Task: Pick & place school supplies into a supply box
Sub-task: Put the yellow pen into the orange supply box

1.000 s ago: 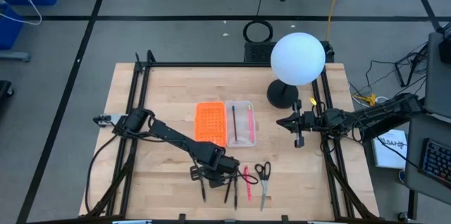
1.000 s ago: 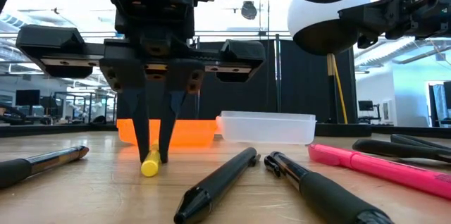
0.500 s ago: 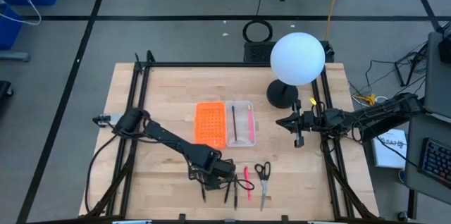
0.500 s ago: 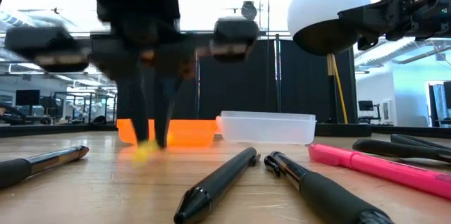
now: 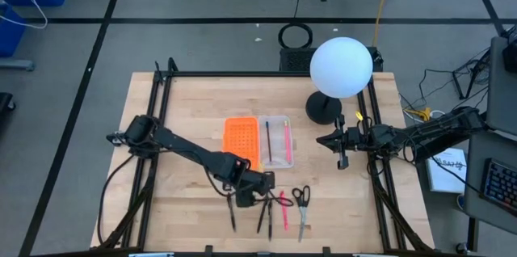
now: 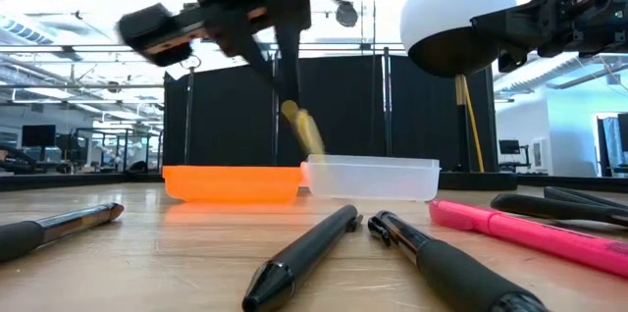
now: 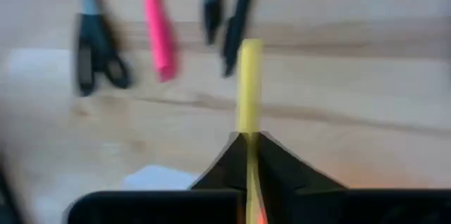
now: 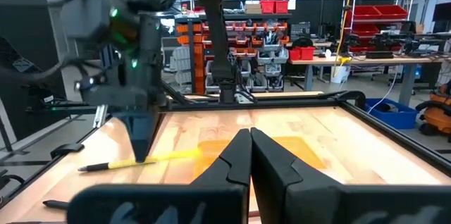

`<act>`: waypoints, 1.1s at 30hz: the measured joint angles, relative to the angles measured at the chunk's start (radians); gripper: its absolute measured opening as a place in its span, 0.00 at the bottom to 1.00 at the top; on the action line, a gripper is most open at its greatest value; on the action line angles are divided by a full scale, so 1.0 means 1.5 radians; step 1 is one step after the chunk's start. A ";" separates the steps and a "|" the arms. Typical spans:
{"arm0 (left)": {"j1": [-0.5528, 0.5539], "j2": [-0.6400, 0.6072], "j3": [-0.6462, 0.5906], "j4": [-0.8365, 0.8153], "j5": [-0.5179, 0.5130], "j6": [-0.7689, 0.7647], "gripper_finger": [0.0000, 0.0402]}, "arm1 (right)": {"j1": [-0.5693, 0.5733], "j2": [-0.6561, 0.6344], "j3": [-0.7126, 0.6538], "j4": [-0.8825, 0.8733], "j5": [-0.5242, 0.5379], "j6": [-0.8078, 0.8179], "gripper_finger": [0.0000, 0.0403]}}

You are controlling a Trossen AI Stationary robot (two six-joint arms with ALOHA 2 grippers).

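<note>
The table [image 5: 186,120] is light wood with a black frame around it. A white globe lamp [image 5: 341,67] on a black base stands at the far right part of the table. The floor around is grey with black lines. Far behind the table, the room has shelves with red bins and work benches.

The supply box [image 5: 258,142] lies open near the middle of the table. Its orange half [image 5: 241,141] is on the left and its clear half [image 5: 277,141] is on the right. Two thin pens, one dark and one pink, lie inside the clear half.

The left gripper [image 5: 241,195] hangs above the table, just in front of the box. Its fingers are clamped tight on a yellow pencil [image 7: 248,86]. In the low view the yellow pencil [image 6: 303,130] is up in the air and tilted, above the edge of the box.

Below the gripper, more supplies lie on the wood: three black pens [image 6: 304,253], a pink pen [image 5: 283,208] and a pair of scissors [image 5: 301,200] with black handles. They lie side by side, apart from the box.

The right gripper [image 5: 342,160] waits at the right side of the table, near the lamp base. Its fingers are pressed together with nothing between them.
</note>
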State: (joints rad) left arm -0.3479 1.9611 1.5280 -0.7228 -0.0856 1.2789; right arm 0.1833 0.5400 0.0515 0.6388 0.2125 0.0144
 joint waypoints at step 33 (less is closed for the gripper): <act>0.043 0.090 0.002 0.161 -0.025 -0.508 0.32 | 0.000 0.000 0.000 0.000 0.000 0.033 0.00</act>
State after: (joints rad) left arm -0.2834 2.0954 1.5310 -0.4816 -0.1228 0.5172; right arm 0.1831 0.5396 0.0513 0.6392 0.2132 0.0639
